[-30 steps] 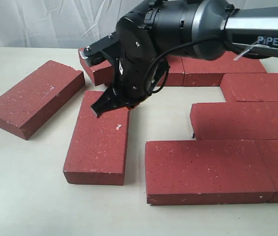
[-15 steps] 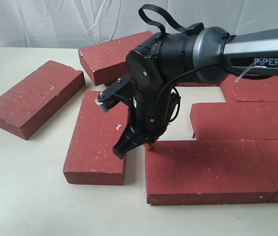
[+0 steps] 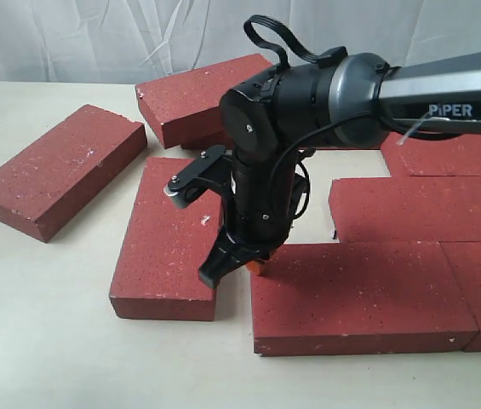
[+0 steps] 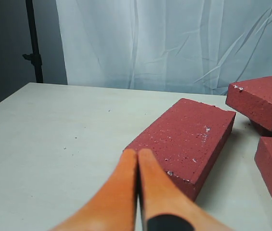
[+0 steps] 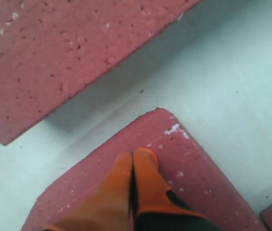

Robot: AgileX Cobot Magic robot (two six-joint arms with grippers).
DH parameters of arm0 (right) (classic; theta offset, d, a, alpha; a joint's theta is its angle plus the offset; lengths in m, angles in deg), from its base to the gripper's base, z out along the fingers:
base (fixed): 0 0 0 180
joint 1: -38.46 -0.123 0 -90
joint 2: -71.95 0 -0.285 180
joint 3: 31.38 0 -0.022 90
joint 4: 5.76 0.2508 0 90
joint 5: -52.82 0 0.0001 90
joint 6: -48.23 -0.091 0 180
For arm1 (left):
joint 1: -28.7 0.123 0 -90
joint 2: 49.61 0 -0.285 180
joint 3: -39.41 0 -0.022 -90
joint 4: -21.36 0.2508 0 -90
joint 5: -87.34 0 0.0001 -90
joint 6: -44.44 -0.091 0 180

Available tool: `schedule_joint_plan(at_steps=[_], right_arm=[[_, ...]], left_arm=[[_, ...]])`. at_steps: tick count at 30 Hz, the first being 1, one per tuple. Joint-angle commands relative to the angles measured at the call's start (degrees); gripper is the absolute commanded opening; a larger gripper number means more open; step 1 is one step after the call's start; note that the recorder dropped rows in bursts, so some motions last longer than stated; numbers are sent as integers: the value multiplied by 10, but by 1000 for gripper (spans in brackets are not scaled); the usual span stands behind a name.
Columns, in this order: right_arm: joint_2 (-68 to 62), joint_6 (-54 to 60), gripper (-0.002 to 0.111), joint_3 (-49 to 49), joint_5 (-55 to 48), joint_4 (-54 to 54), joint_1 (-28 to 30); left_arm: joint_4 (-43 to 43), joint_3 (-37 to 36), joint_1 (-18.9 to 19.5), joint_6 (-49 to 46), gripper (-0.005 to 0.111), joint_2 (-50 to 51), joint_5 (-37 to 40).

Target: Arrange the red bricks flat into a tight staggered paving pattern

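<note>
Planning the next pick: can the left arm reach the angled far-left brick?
Probably yes: the left gripper, fingers shut, points straight at that brick with nothing between; it must open first.

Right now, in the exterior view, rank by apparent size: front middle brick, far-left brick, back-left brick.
1. Front middle brick
2. Far-left brick
3. Back-left brick, partly hidden
Nearness to the camera likely explains it; the bricks look alike.
</note>
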Motion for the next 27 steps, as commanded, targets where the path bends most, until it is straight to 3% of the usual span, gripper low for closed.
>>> schedule_joint_plan(at_steps=[1,11,27], right_arm=[[-15,53,-1,2,-5,81,-1],[13,61,-1,2,48,85,-1],[-33,61,-1,2,49,110,-7]], left_arm=[[3,-3,1,1,0,-3,-6],[3,-3,1,1,0,-3,-6],[3,-3,1,1,0,-3,-6]])
